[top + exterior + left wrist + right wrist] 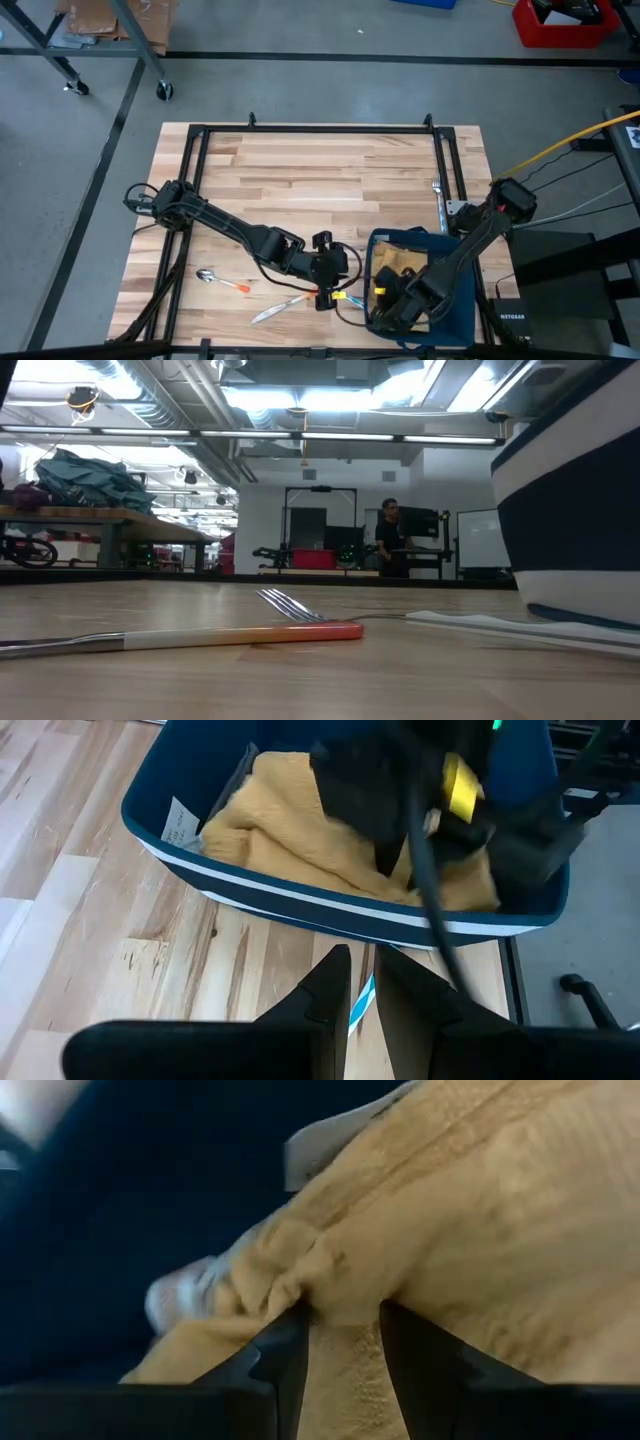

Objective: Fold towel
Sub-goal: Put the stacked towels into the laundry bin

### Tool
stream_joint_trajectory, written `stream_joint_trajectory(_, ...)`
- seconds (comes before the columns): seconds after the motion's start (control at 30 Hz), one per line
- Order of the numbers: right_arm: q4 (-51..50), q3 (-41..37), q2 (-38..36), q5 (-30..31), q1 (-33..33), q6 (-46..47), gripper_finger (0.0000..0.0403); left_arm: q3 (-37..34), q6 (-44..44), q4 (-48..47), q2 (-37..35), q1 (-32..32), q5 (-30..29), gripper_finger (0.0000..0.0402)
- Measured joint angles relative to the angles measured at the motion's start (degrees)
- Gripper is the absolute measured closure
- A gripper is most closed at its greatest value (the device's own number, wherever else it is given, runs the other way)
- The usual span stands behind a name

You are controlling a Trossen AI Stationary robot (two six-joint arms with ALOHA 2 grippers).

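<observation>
yellow towel (pixel 392 268) sits bunched inside a dark blue bin (pixel 462 310) w/ a white stripe, at the table's near right corner. right gripper (pixel 397 303) is down in the bin; right wrist view shows its two fingers (pixel 285 1350) partly apart w/ a ridge of towel (pixel 480 1210) cloth between them, pressed into the fabric. looks like a pinch on the towel but can't tell if it's really gripped.

left gripper (pixel 322 298) hangs over the table just left of the bin, near the front edge. in left wrist view its fingers (pixel 330 988) are nearly together, narrow gap, nothing held; a thin blue-white item shows on the wood through the gap.

room to move: whole far half of the wood table (pixel 320 170) is bare inside the black frame rails except for a fork along the right rail. near left has a spoon (pixel 206 275), an orange-handled fork (pixel 235 286) and a knife (pixel 278 308), all close to the front edge, left of the left gripper.

view diffs: low view shows no gripper, only an orange-ended handle, fork (pixel 290 622) tines and a knife blade lying flat up close, bin wall (pixel 575 510) at the right, and a person (pixel 388 538) far back in the room. left wrist view shows the bin (pixel 330 910) rim, a white tag on the towel (pixel 300 840), and the right arm reaching in, a yellow mark on it. high view hides most of the towel under that arm.
</observation>
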Motion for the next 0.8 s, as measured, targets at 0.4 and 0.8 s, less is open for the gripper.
stream_joint_trajectory(0.4, 4.6, 1.1, 7.6, -0.8, -0.1, -0.7, 0.0272, 0.0, 0.0, 0.0, 0.0, 0.0, 0.0, 0.0359)
stream_joint_trajectory(0.8, -28.2, 18.4, 4.6, 8.8, -0.2, -5.0, 0.0272, 0.0, 0.0, 0.0, 0.0, 0.0, 0.0, 0.0359)
